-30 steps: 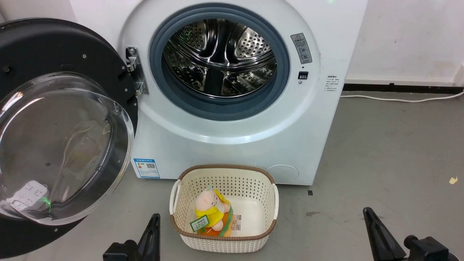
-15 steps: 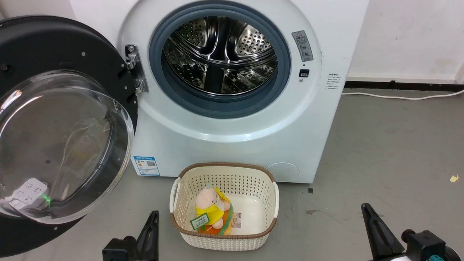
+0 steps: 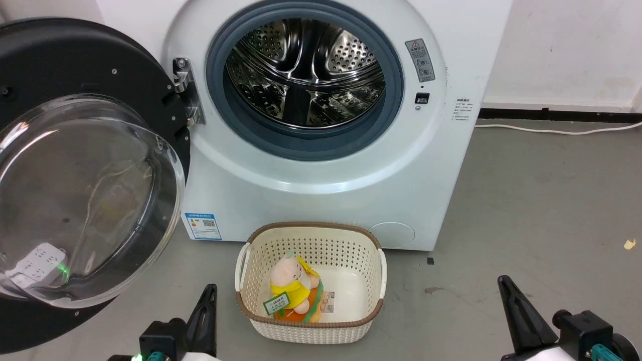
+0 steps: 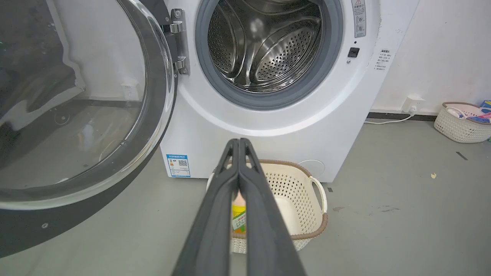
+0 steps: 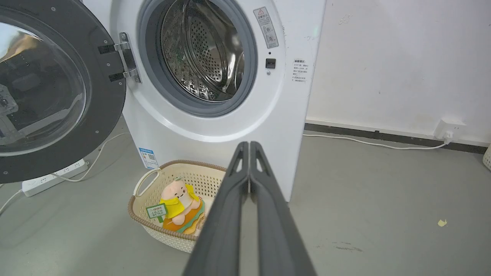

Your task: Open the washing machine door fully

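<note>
Door state: washing machine door [image 3: 85, 185] stands swung out to the robot's left on its hinge [image 3: 186, 90], well away from the opening, with its inner face and glass bowl turned toward the head camera.
Machine: washing machine [image 3: 321, 200] sits against the wall. Its drum [image 3: 306, 70] and grey gasket [image 3: 301, 145] are fully exposed, with nothing across the mouth.
Left gripper: left gripper [image 3: 210, 291] is low and just beside the basket, fingers pressed together and empty, well apart from the door.
Right gripper: right gripper [image 3: 502, 281] is low over bare floor, fingers likewise pressed together, holding nothing.
Basket: cream basket [image 3: 311, 328] stands on the floor just in front of the machine with a plush toy [image 3: 293, 293] inside. It sits outside the door's arc, likely staged for loading.
Arm placement: both are held low and back, probably to keep out of the door's swing and leave the opening in view.
Progress: judged done or nearly so. Whether the hinge is at its stop cannot be told.
Risk: power strip [image 5: 53, 178] lies on the floor near the door's lower rim, so any further push should be gentle.
</note>
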Available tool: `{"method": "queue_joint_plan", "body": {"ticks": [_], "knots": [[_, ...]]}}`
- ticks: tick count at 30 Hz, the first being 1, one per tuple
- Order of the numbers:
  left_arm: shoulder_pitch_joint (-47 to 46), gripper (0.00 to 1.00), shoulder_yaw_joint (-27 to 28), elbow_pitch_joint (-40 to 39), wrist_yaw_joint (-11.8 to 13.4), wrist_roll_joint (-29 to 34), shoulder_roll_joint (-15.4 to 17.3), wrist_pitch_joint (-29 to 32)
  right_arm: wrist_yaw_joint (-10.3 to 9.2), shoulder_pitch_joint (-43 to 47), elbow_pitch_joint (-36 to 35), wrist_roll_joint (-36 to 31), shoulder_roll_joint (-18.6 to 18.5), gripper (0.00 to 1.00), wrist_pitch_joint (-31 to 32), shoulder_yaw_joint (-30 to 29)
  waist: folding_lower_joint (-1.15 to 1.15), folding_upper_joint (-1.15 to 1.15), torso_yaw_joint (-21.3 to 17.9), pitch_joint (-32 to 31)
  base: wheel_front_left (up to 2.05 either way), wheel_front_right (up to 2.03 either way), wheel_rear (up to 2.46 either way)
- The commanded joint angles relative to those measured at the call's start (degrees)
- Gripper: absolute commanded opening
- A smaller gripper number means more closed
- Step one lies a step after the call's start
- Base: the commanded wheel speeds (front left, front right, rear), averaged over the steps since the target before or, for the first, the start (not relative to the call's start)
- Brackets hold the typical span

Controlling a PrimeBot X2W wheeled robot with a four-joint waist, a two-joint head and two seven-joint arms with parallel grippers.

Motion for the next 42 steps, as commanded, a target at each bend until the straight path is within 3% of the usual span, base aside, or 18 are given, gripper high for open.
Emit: {"method": "queue_joint_plan", "body": {"ticks": [1, 42], "knots": [[-0.87, 0.0, 0.13, -0.5, 0.43, 0.66, 0.03, 0.38, 0.02, -0.84, -0.47, -0.57, 0.11, 0.0, 0.45, 0.15, 0.0, 0.0, 0.01, 0.07, 0.0, 0.0, 0.0], [-3.26, 0.0, 2.06, -3.71, 0.86, 4.11, 0.05, 5.77, 0.04, -3.76, -1.73, -2.43, 0.21, 0.0, 5.86, 0.8, 0.0, 0.0, 0.3, 1.87, 0.0, 0.0, 0.0]]}}
